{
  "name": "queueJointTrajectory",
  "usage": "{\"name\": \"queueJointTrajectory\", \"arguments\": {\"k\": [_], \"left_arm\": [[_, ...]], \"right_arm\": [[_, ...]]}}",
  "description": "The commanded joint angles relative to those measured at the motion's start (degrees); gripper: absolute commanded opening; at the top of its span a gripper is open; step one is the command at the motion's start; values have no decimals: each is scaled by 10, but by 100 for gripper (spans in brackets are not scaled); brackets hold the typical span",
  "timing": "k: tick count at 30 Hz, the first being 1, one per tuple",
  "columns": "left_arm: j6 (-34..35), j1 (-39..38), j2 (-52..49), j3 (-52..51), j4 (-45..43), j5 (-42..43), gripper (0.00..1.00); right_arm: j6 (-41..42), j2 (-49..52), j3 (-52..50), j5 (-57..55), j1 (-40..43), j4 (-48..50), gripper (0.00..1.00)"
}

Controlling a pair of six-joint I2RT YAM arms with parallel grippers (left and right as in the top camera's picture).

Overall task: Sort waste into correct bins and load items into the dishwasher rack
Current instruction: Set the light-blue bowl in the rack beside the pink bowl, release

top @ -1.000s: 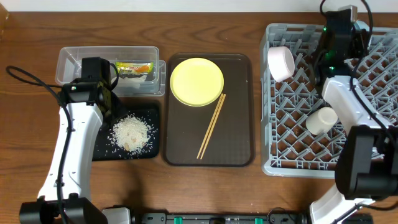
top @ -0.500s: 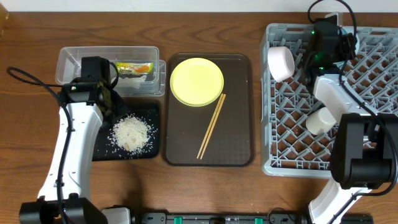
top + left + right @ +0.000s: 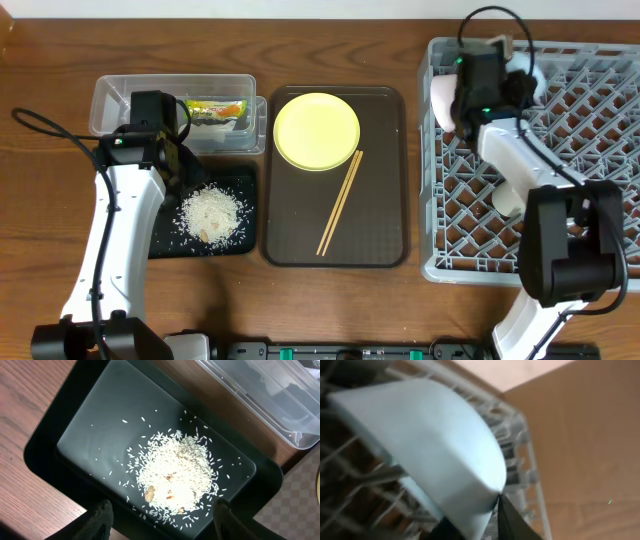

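My right gripper [image 3: 503, 84] [image 3: 485, 527] is at the back left corner of the grey dishwasher rack [image 3: 560, 235] [image 3: 522, 465]. Its jaws stand on either side of the light blue bowl's [image 3: 430, 435] [image 3: 527, 72] rim, close against it. The white bowl [image 3: 440, 100] lies on its side beside the gripper, and the small white cup [image 3: 503, 203] peeks out under the arm. My left gripper [image 3: 162, 512] [image 3: 165, 160] hangs open over the black tray [image 3: 75, 425] [image 3: 165, 238], above the heap of rice [image 3: 175, 475] [image 3: 212, 215]. The wrapper [image 3: 215, 108] lies in the clear tub [image 3: 120, 100] [image 3: 265, 400].
A brown serving tray [image 3: 380, 225] sits in the middle of the table with the yellow plate [image 3: 316, 131] at its back and the chopsticks [image 3: 340, 203] slanting across it. Bare wood surrounds the containers.
My right arm has swung left along the rack's back edge, carrying the light blue bowl towards the white bowl. The left arm and the rice have not moved.
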State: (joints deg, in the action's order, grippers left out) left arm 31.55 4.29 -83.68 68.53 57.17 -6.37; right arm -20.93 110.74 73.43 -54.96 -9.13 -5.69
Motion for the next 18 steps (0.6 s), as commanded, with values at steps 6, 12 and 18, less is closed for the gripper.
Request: {"name": "queueJointTrajectory", "arguments": {"k": [6,12,18], "left_arm": [[5,2,2,0,2,-3,67],[5,2,2,0,2,-3,66],[5,2,2,0,2,-3,67]], "right_arm": [[112,-82,-3,80,-34,-86,47],[186,-186,-3,291,-43,-192,58],[301,-234,-3,661,-49,-297,48]]}}
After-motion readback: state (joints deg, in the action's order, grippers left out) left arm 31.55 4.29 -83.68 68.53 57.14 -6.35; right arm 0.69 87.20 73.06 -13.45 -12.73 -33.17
